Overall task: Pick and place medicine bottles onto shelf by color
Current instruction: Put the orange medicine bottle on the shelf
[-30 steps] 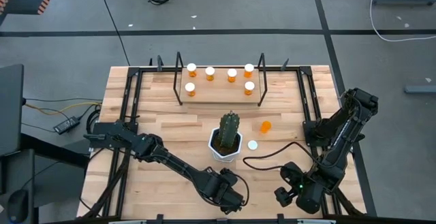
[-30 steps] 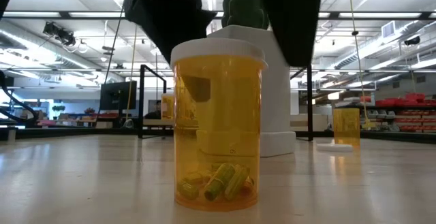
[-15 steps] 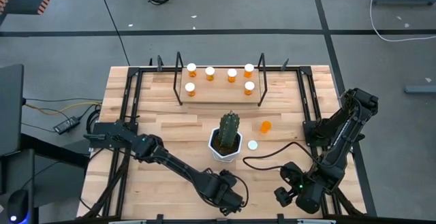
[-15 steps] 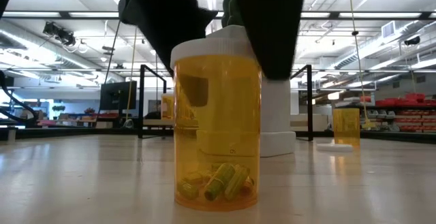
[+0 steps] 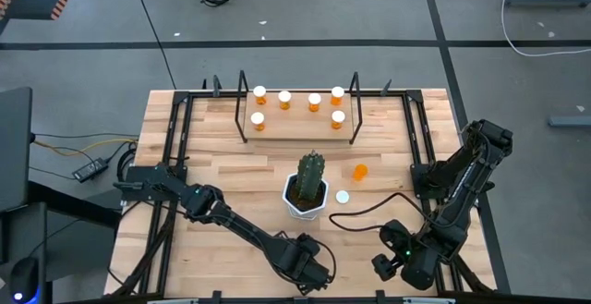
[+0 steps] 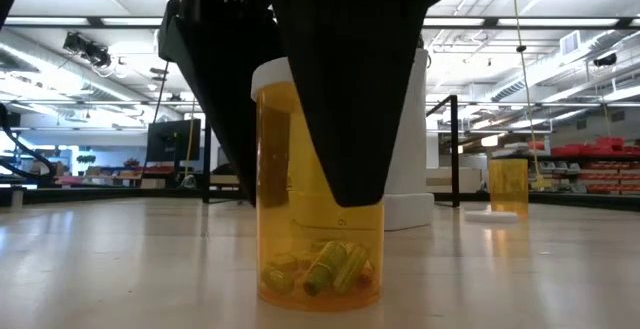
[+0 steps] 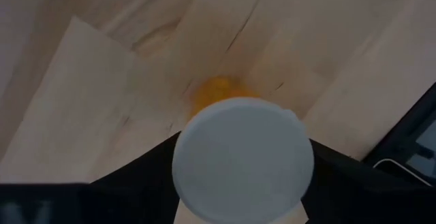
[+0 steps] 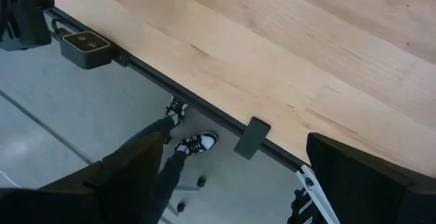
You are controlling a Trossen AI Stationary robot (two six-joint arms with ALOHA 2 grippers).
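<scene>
An orange medicine bottle (image 6: 300,244) with a white cap (image 7: 242,159) stands upright on the table near its near edge. My left gripper (image 5: 309,265) points down over it, open, with one dark finger (image 6: 345,99) in front of the bottle and the other behind. The bottle hides under the gripper in the high view. The shelf (image 5: 295,128) at the far side carries several bottles. Another bottle (image 5: 359,170) stands on the table beside a loose white cap (image 5: 343,196). My right gripper (image 8: 245,183) waits open over the near right edge. My left gripper comes from above with a finger on each side of the bottle's upper body, just under the cap (image 7: 204,183). Whether the fingers touch the bottle, I cannot tell. The bottle stands upright with its base on the table.
A green cactus in a white pot (image 5: 307,186) stands mid-table, between the shelf and my left gripper. A black cable (image 5: 365,213) lies on the wood near the right arm. A person's shoes (image 8: 194,142) show on the floor past the near edge.
My left gripper has come down over the bottle: its fingers, which hung above the cap, now reach down past the cap along the bottle's sides. The bottle has stayed in place.
</scene>
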